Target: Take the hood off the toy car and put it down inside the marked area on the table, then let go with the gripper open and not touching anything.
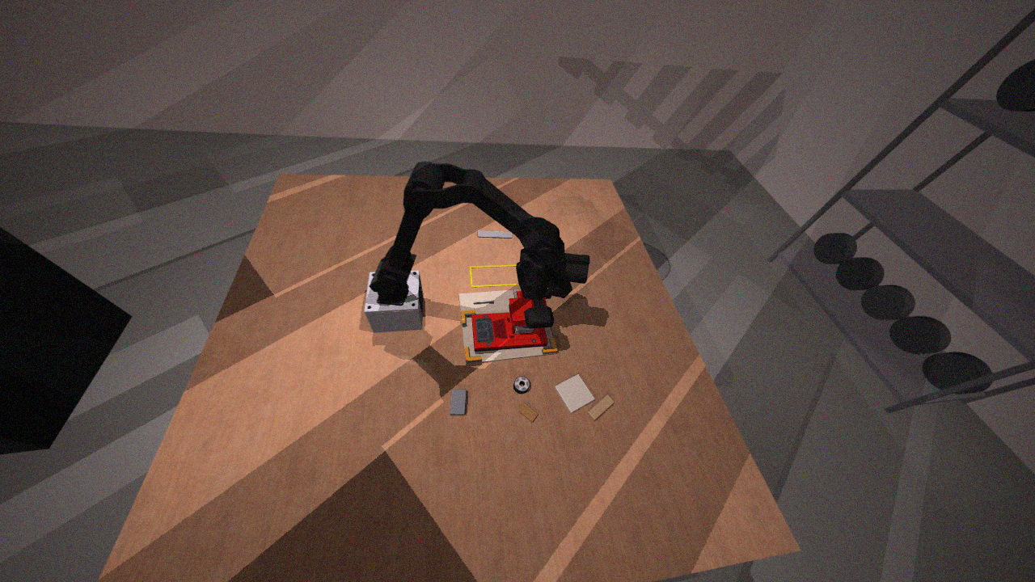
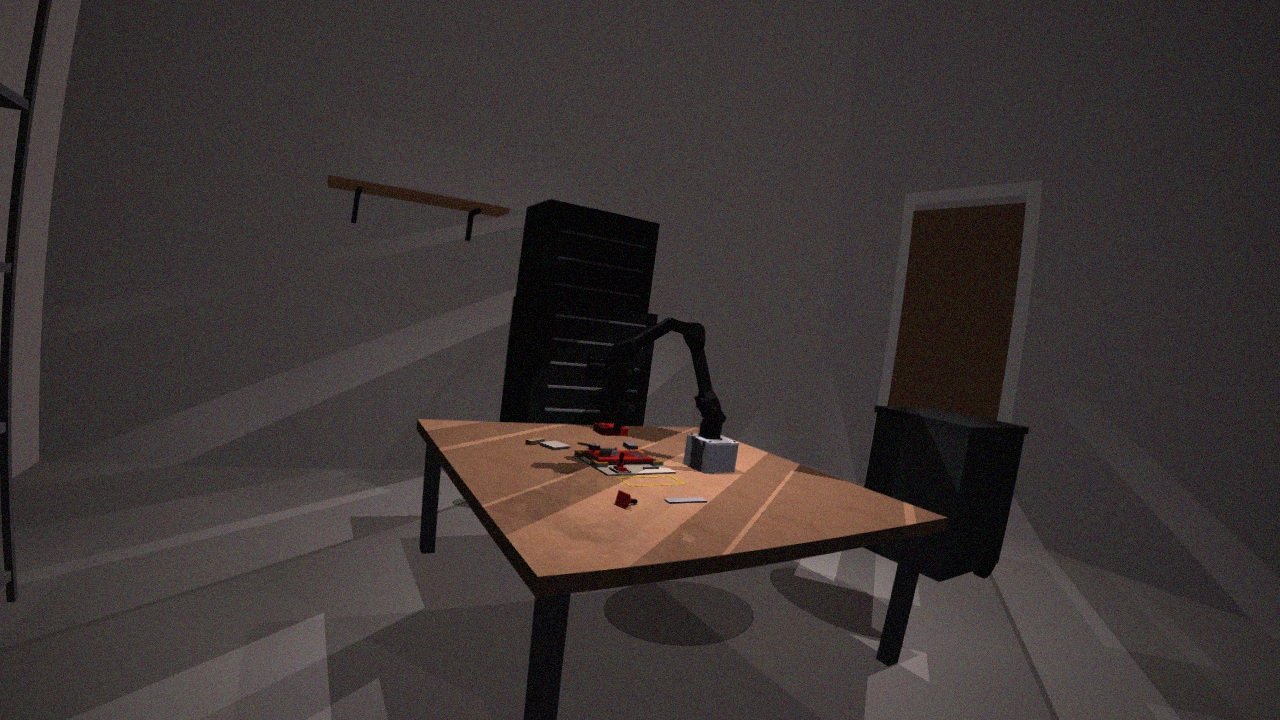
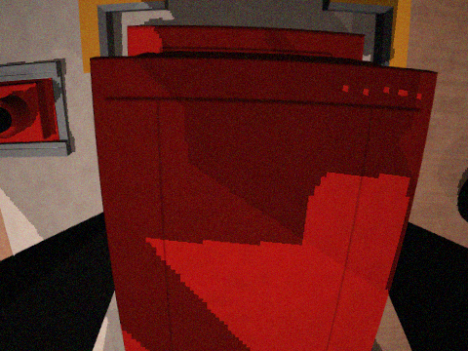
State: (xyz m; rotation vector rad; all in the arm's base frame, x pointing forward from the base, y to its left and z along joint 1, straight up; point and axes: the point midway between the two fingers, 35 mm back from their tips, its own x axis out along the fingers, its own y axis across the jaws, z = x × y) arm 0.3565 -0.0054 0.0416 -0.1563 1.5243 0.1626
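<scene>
My gripper (image 3: 253, 229) is shut on the red hood (image 1: 517, 311) (image 2: 610, 428) (image 3: 258, 273), with one black finger on each side of it. The hood hangs above the toy car, with a gap between them in the exterior view. The red toy car (image 1: 506, 326) (image 2: 617, 460) sits on a pale board (image 1: 470, 297) (image 2: 657, 469) between orange corner brackets; its front end shows beyond the hood in the wrist view. The marked area is a yellow outline (image 1: 492, 285) on the table beside the board, partly hidden by the arm in the top view.
A grey strip (image 1: 494, 234) (image 2: 685, 500) and a small red-and-black part (image 2: 623, 499) lie beyond the outline. A wheel (image 1: 521, 382), a white plate (image 1: 573, 393), two wooden blocks (image 1: 528, 412) (image 1: 601, 406) and a grey block (image 1: 458, 402) lie on the car's other side.
</scene>
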